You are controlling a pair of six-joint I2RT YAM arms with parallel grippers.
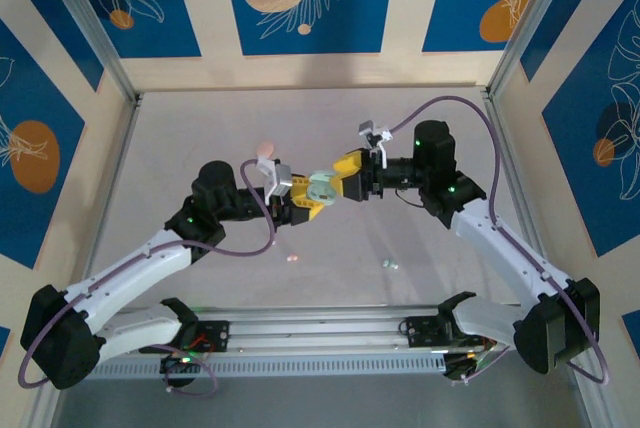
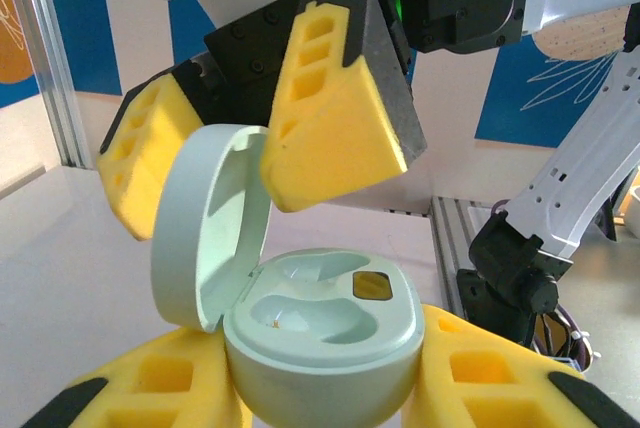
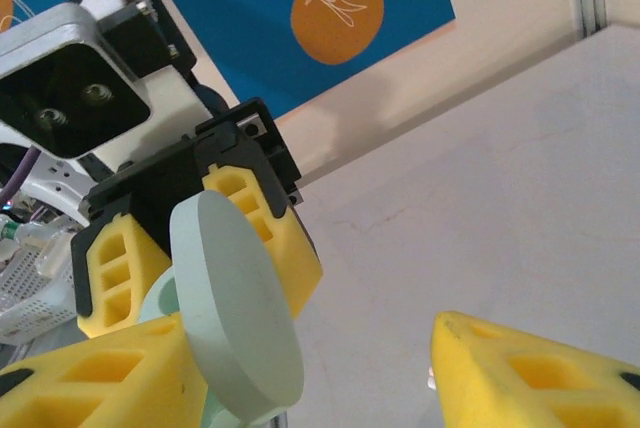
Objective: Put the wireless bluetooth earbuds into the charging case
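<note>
My left gripper (image 2: 325,393) is shut on the base of a pale green charging case (image 2: 320,333), held above the table. The lid (image 2: 205,228) stands open, and both wells inside are empty. My right gripper (image 1: 347,174) is open right at the case. Its yellow fingers (image 2: 335,108) sit on either side of the raised lid. In the right wrist view the lid (image 3: 235,308) leans by the lower-left finger (image 3: 90,388), and the other finger is far off to the right. Earbuds lie on the table, some pink (image 1: 292,258) and some pale green (image 1: 389,264).
A pink rounded case (image 1: 265,149) lies on the table behind the left gripper. Walls (image 1: 300,8) close in the table on three sides. A metal rail (image 1: 320,333) carrying both arm bases runs along the near edge.
</note>
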